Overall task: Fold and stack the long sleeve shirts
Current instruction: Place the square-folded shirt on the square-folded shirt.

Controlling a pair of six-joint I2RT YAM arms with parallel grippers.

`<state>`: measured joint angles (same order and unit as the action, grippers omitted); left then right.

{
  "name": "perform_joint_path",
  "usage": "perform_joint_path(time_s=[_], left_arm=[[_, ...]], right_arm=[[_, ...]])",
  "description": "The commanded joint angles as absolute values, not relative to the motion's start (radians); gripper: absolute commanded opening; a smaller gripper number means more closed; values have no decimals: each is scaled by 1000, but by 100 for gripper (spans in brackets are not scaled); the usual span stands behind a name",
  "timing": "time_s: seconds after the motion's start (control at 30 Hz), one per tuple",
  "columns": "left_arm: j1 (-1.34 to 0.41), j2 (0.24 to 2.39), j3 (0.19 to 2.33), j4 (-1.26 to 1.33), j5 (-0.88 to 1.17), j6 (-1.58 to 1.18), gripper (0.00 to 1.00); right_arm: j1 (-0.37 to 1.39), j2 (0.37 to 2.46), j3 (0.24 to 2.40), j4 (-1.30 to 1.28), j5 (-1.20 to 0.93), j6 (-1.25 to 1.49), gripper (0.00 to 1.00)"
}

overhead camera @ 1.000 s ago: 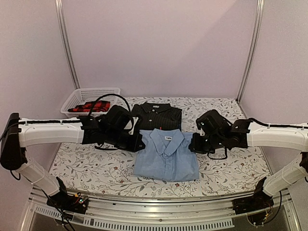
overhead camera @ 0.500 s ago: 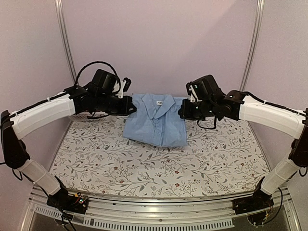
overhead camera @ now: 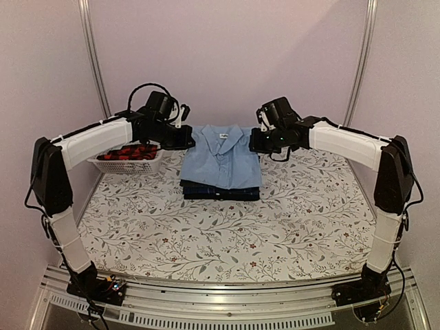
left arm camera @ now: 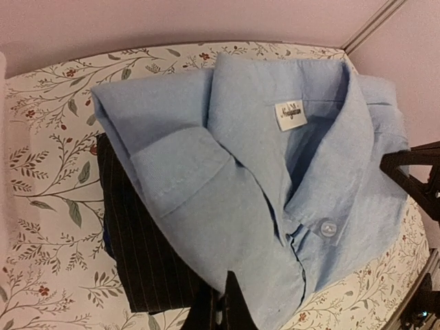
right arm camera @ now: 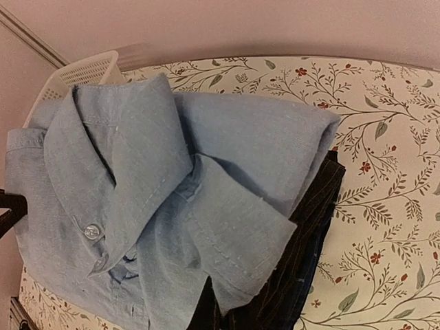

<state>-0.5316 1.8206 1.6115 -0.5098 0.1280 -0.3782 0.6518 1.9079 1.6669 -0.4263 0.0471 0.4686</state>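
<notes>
Your left tool (overhead camera: 187,139) and right tool (overhead camera: 254,142) are both pinching the blue shirt (overhead camera: 221,161) by its shoulders, holding its far end up while the near end is draping over the black shirt (left arm camera: 137,261) at the desk's (overhead camera: 206,234) far middle. Basket's (overhead camera: 127,163) sitting far left.

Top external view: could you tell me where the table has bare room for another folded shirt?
The near half of the table, from the shirt stack to its near edge, is bare, as is the strip right of the stack. Crowded: far left, where the white basket sits beside the stack.
</notes>
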Motion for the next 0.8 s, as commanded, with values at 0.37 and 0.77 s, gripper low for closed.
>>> perform_joint_path(time_s=[0.37, 0.77], left_arm=[[-429, 2000, 1778, -528, 250, -357, 0], [-425, 2129, 1746, -518, 163, -415, 0]], right_arm=[[607, 2030, 1781, -404, -35, 449, 0], [554, 2173, 1763, -377, -67, 418, 2]])
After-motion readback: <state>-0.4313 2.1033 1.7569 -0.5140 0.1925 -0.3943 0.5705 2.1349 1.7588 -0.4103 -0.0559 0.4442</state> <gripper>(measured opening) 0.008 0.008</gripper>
